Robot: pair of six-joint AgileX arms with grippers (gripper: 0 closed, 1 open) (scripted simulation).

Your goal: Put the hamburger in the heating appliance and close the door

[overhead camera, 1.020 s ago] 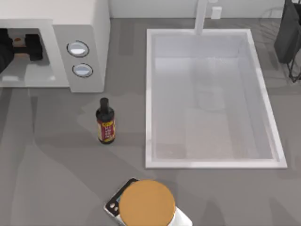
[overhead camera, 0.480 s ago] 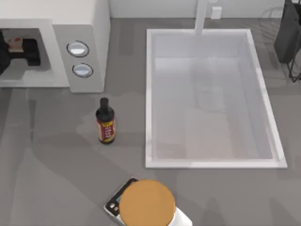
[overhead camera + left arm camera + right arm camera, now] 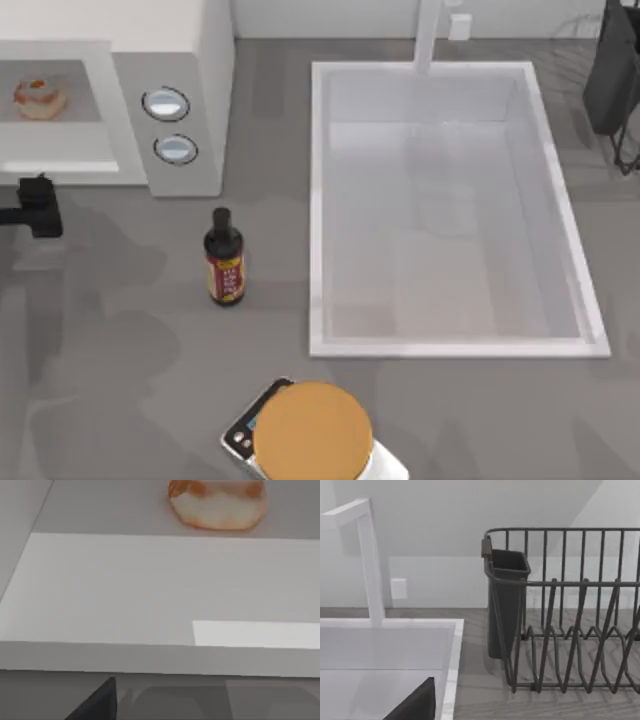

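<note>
- The hamburger (image 3: pixel 40 97) lies on the grey cavity floor of the heating appliance (image 3: pixel 190 60), which stands in the table's far-left corner. By my reckoning, the first half of the job is done.
- Nothing grips the bun; it sits free, well inside the cavity mouth.
- The door (image 3: pixel 60 150) hangs open, swung out to the left. Closing it is what remains.
- My left gripper (image 3: pixel 38 205) is outside the appliance, just in front of its front sill near the table's left edge. It holds nothing, and I cannot tell how far apart its jaws stand.
- I judge the next move to be getting behind the door and swinging it shut.
- My right arm is parked back at the right, facing the dish rack (image 3: pixel 570 610).
- The top view lays out the whole table: the sink (image 3: pixel 455 345), the sauce bottle (image 3: pixel 224 258) in front of the knobs, and the big tan disc (image 3: pixel 312 432) at the near edge.
- The left wrist view gives the close look at the cavity's white front sill, with the hamburger (image 3: pixel 217 502) beyond it.
- The right wrist view adds the rack's dark cup and the white faucet (image 3: pixel 370 565) from the side.
</note>
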